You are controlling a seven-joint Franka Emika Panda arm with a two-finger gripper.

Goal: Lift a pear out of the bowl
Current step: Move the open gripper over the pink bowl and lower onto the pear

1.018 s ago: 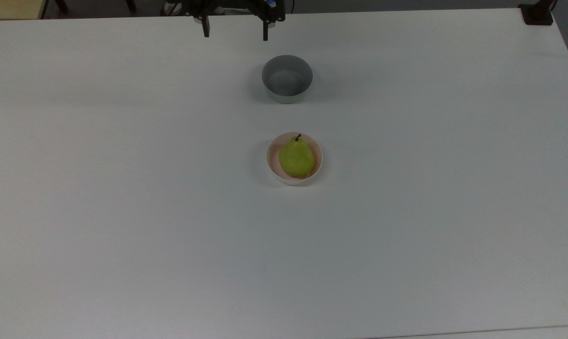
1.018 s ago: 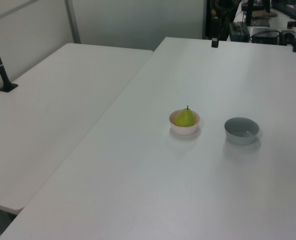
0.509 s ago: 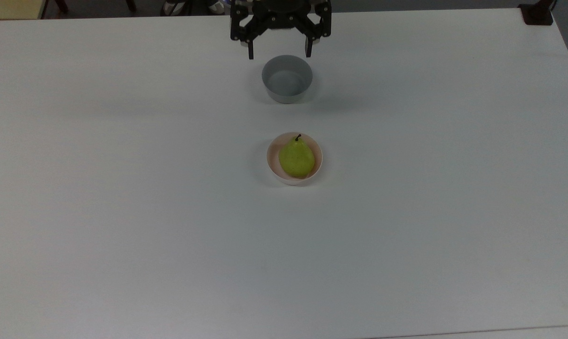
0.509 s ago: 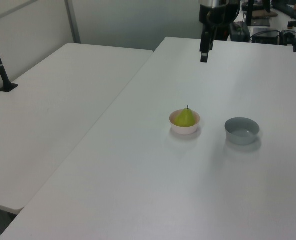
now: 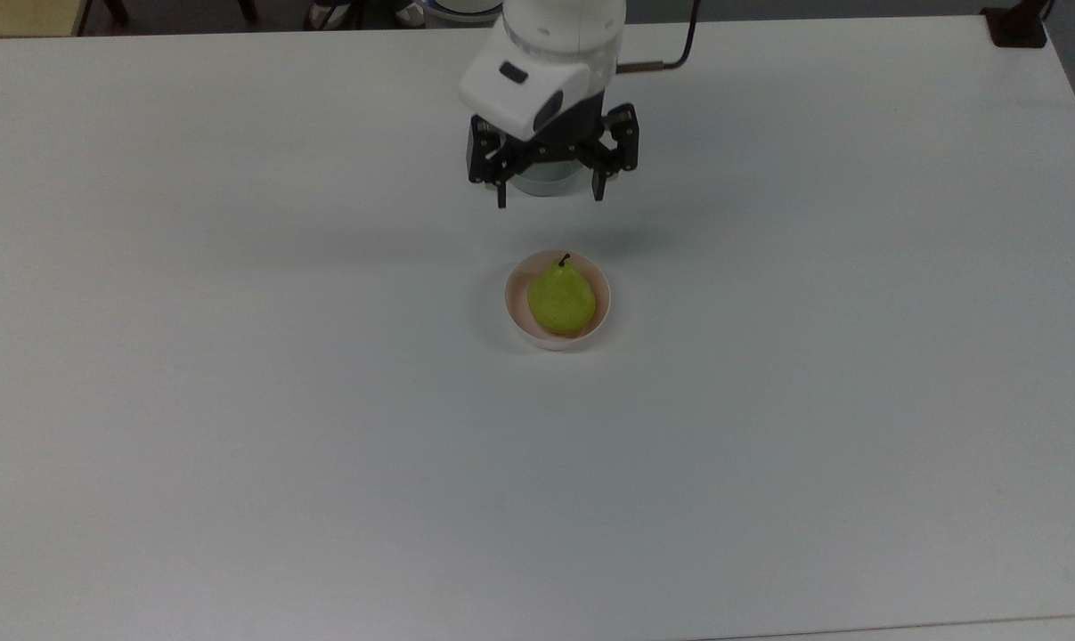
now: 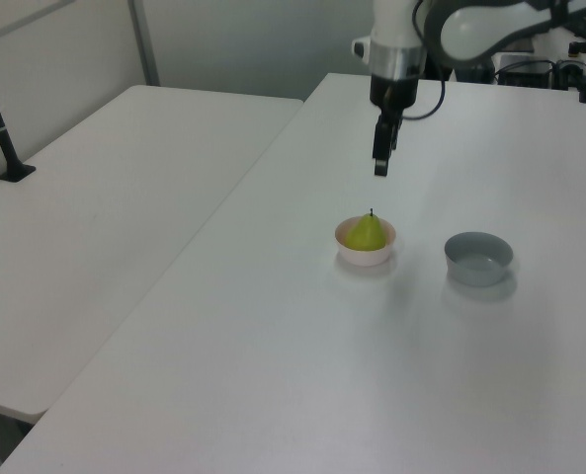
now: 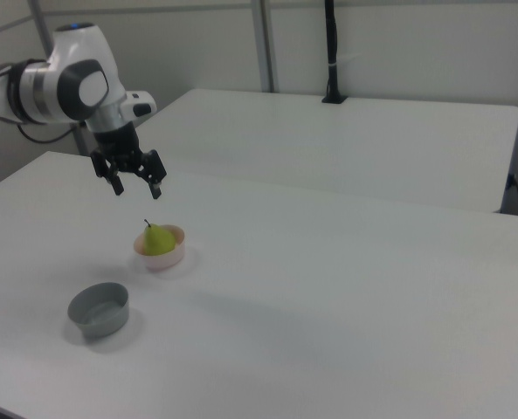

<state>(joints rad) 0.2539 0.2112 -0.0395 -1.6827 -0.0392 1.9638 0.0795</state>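
Fingers (image 5: 501,198) spread, gripper (image 5: 549,198) above pear (image 5: 560,300)

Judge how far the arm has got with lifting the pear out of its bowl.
Done: nothing is lifted; the small yellow-green pear lies in the pale pink round bowl. In hand: the black two-finger gripper, open and empty, hangs above the table, short of the pear. Left: descend over the pear, close, lift it.

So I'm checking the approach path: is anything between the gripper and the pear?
No. In the right view the gripper hangs open above the pear in the pink bowl, with only air between. The grey bowl sits off to one side.
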